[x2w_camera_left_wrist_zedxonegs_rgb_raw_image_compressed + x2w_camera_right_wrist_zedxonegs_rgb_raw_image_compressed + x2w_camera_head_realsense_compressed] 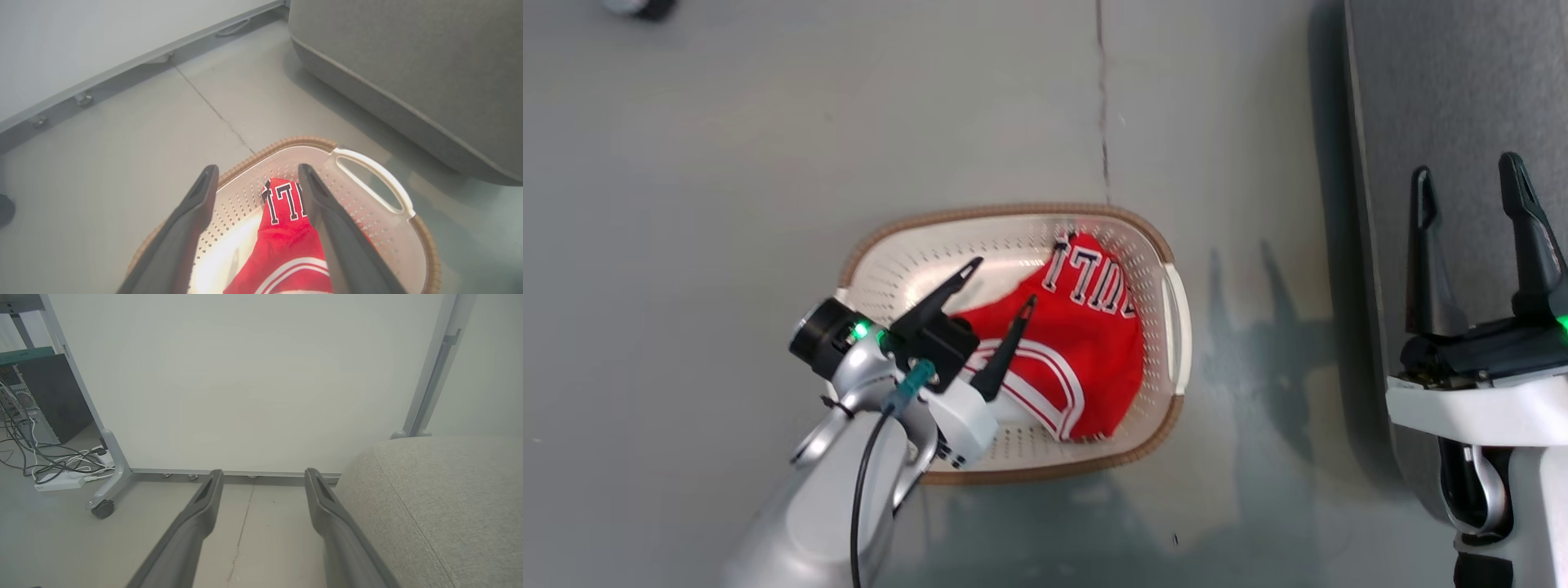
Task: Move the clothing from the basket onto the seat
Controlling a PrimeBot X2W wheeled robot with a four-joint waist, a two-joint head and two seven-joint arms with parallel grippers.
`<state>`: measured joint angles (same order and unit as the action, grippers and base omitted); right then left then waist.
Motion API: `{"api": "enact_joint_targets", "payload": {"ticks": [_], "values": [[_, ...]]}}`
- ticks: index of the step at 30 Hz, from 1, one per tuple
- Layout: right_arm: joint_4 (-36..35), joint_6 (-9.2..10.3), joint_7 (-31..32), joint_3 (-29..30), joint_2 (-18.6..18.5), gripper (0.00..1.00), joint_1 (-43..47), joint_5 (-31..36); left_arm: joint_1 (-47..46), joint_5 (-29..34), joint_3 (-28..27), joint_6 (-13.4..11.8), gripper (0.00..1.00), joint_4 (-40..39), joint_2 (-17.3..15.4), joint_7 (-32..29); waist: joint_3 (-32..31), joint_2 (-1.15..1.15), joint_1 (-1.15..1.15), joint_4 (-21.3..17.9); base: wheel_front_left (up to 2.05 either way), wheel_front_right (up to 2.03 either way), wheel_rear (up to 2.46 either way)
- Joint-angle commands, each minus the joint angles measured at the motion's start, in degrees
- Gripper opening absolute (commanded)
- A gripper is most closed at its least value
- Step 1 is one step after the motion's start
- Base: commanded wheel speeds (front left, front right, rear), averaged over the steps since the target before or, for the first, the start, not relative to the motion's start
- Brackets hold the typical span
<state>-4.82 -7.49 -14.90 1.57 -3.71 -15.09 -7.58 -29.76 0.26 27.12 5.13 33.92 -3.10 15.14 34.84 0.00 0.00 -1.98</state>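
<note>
While the red jersey (pixel 1086 343) lies inside the laundry basket (pixel 1013 211), both arms carry nothing.

In the head view, the left gripper (pixel 1003 281) sits centre-left, over the basket's left half, jaws spread wide and empty, fingers aimed to the upper right; whether the lower fingertip touches the jersey's striped trim cannot be determined. The cream perforated basket with its brown rim rests on the grey floor (pixel 727 163) at frame centre. The crumpled jersey fills its right half, with the dark, white-outlined letters toward the upper rim. A crack (pixel 1104 122) runs from the top edge down to that rim. The grey seat cushion (pixel 1445 82) occupies the upper right. The right gripper (pixel 1467 167) stands in front of it, jaws wide apart and empty.
</note>
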Motion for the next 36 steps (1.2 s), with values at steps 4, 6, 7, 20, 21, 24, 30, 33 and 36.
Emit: {"api": "enact_joint_targets", "payload": {"ticks": [4, 6, 7, 20, 21, 24, 30, 33, 36], "values": [[-1.47, -0.01, -0.28, -1.41, 0.09, 1.0, -2.63, -1.09, -7.41, 1.49, 1.16, 0.7, 1.0, 8.81, -1.16, -0.01, 11.75, 0.0, 0.0, -7.63, 0.0, 0.0, 0.0], [-2.13, -0.01, -0.28, -1.71, 0.36, 1.0, -3.14, -1.64, -10.1, 1.92, 1.77, 0.79, 1.0, 12.36, -1.48, 0.0, 13.47, 0.0, 0.0, -8.94, 0.0, 0.0, 0.0], [-2.64, -0.01, -0.29, -2.04, 0.51, 1.0, -3.19, -1.86, -11.29, 2.14, 2.06, 0.91, 1.0, 14.39, -1.72, -0.01, 14.19, 0.0, 0.0, -9.48, 0.0, 0.0, 0.0], [-3.24, -0.01, -0.28, -7.43, 0.86, 1.0, -4.08, -3.11, -22.68, 2.06, 1.96, -1.16, 1.0, 34.85, -4.15, -0.06, 20.56, 0.0, 0.0, -15.35, 0.0, 0.0, 0.0], [-3.43, -0.01, -0.28, -7.93, 0.83, 1.0, -4.17, -3.66, -23.46, 2.15, 2.05, -1.24, 1.0, 35.84, -4.49, -0.32, 21.06, 0.0, 0.0, -15.82, 0.0, 0.0, 0.0], [-4.47, -0.01, -0.29, -9.69, 0.85, 1.0, -4.47, -5.3, -26.03, 2.37, 2.4, -2.01, 1.0, 38.2, -5.96, -1.74, 22.77, 0.0, 0.0, -17.59, 0.0, 0.0, 0.0], [-5.99, -0.01, -0.29, -10.68, 0.85, 1.0, -4.0, -6.46, -28.54, 1.35, 2.22, -2.3, 1.0, 39.54, -6.08, -7.34, 23.7, 0.0, 0.0, -18.26, 0.0, 0.0, 0.0], [-6.18, -0.01, -0.29, -10.76, 0.85, 1.0, -3.79, -6.58, -29.06, 1.55, 3.07, -1.04, 1.0, 39.73, -6.1, -10.05, 23.86, 0.0, 0.0, -18.39, 0.0, 0.0, 0.0], [-6.34, -0.01, -0.29, -10.53, 0.85, 1.0, -3.61, -6.55, -29.5, 1.66, 3.77, -0.56, 1.0, 39.9, -5.97, -12.86, 24.05, 0.0, 0.0, -18.28, 0.0, 0.0, 0.0]]}}
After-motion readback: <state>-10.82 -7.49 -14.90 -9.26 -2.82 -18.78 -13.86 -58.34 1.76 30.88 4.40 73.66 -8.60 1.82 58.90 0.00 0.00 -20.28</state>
